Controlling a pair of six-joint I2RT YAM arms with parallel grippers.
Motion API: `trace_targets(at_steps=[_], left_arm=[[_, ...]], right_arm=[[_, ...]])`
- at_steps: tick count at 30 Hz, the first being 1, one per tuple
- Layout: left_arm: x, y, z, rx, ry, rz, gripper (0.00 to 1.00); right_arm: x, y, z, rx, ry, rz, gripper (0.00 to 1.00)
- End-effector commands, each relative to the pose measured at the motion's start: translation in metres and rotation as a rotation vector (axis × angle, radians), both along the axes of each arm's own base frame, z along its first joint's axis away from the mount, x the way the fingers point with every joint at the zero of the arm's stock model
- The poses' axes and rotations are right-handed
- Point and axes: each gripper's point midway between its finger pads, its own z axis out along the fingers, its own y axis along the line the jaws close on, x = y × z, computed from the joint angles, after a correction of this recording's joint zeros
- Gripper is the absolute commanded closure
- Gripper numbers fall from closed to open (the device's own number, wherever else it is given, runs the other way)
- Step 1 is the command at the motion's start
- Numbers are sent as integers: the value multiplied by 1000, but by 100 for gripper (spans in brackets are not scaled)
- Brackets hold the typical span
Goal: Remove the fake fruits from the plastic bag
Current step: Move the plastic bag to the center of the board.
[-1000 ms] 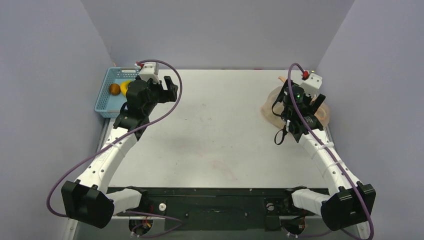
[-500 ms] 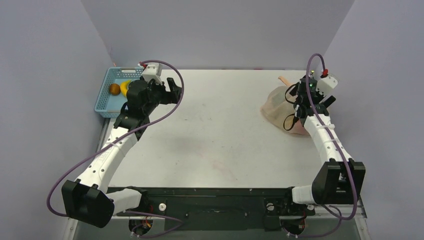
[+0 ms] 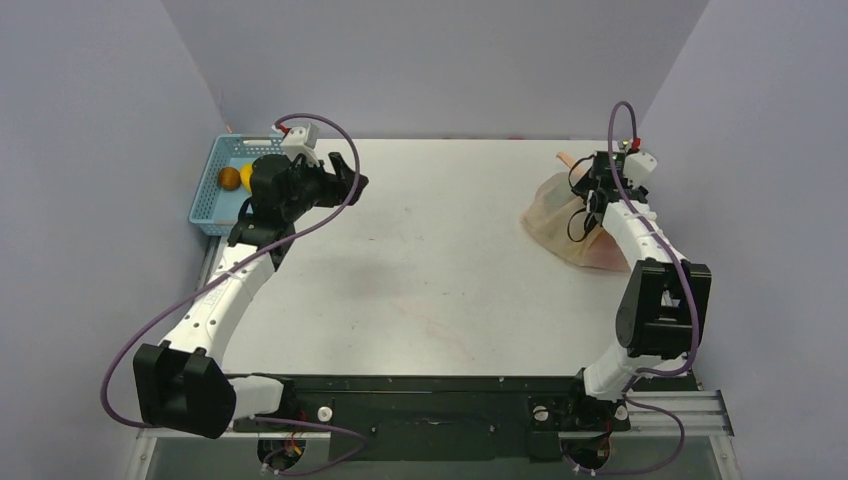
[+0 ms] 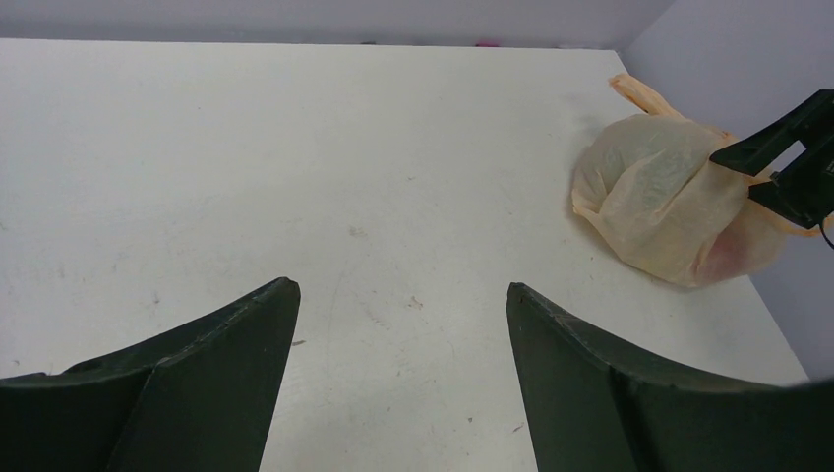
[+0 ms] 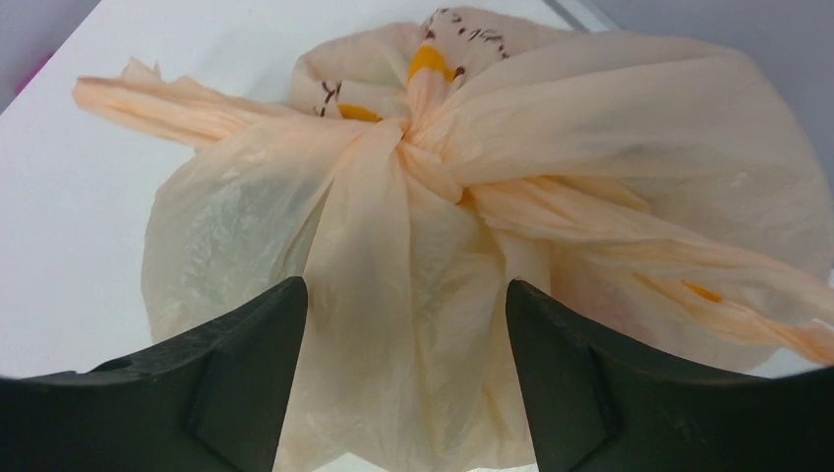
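Crinkly knotted plastic bag (image 5: 472, 197) was set by the table's (image 3: 430, 250) right edge.
The right hand (image 5: 403, 295) and left hand (image 4: 403, 295) were held spread.

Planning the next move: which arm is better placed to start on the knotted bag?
Right. The right gripper hangs open at the plastic bag, with the knot just ahead of it. The left gripper, also open, is far across the table.

plastic bag (image 5: 423, 197): 1
orange fruit (image 3: 229, 178): 1, in basket
yellow fruit (image 3: 246, 170): 1, in basket
fruits inside bag: can't count through plastic
blue basket (image 3: 208, 207): 1
arms: 2
grippers: 2, left gripper (image 4: 398, 290) and right gripper (image 5: 403, 285)
table (image 3: 430, 280): 1
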Motion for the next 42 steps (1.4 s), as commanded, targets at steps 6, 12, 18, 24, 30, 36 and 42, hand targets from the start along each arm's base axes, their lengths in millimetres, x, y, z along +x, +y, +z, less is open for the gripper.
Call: trace_targets(at_steps=[6,12,18,24,30,36,42], left_arm=[[6,-19,27,-85,-56,-81,25],[9,-26,19,-99,-20,-109,25],[13,-33,8,-123,21,-130,25],[20,-41,-10,-160,110,-146,25],[23,-41,-33,-136,199,-130,25],[29,-37,-67,-85,320,-102,24],[34,-43,-93,-46,489,-134,25]], right_arm=[[-2,47,-25,40,33,175,56],[-6,67,-35,26,56,244,93],[-11,122,-29,-6,50,390,100],[-33,224,-41,68,42,643,100],[-79,310,-58,109,72,841,100],[-138,384,-60,192,36,1041,100],[-170,422,-56,291,-20,1109,100]])
